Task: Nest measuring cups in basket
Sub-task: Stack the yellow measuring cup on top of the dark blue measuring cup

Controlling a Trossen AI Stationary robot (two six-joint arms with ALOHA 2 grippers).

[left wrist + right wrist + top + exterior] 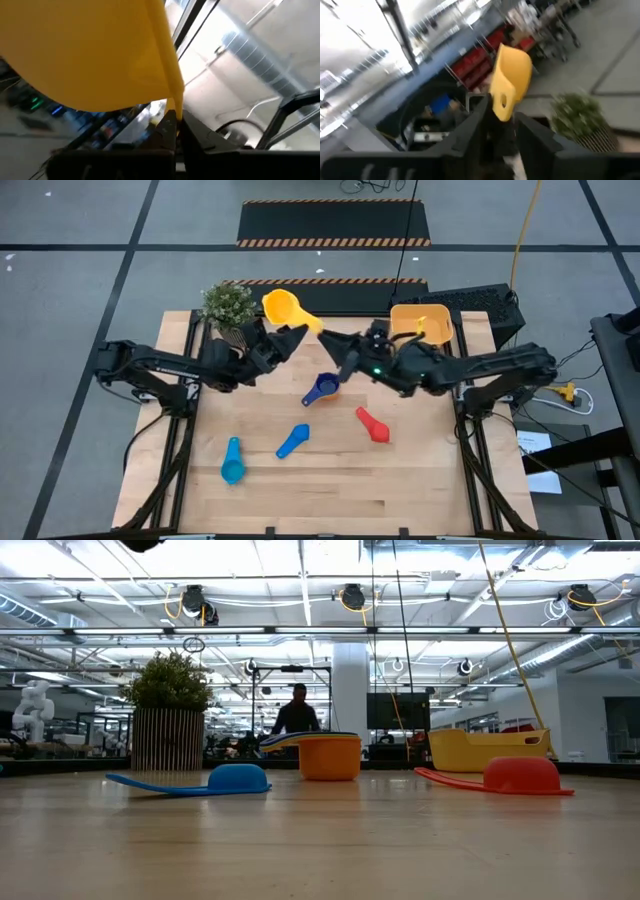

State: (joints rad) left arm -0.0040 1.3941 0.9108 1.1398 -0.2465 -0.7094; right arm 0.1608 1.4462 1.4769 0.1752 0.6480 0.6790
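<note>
The pale wooden slatted surface [330,480] is carrying a teal plastic scoop [232,461], a blue plastic scoop [293,440], a red plastic scoop [372,424] and a dark blue plastic scoop [321,388], all lying well apart. A potted green plant [229,305] is standing at the far left corner; the yellow-orange rectangular plastic basket [420,323] is sitting at the far right corner.

Above the far middle, the left pincer [296,333] is clamping together on the handle of a yellow plastic measuring cup [283,307], holding it aloft. The right pincer [335,347] is facing it just beside the handle end, fingers standing apart.

Beyond the surface, a person [297,712] is standing in a workshop room under ceiling lights [352,595].
</note>
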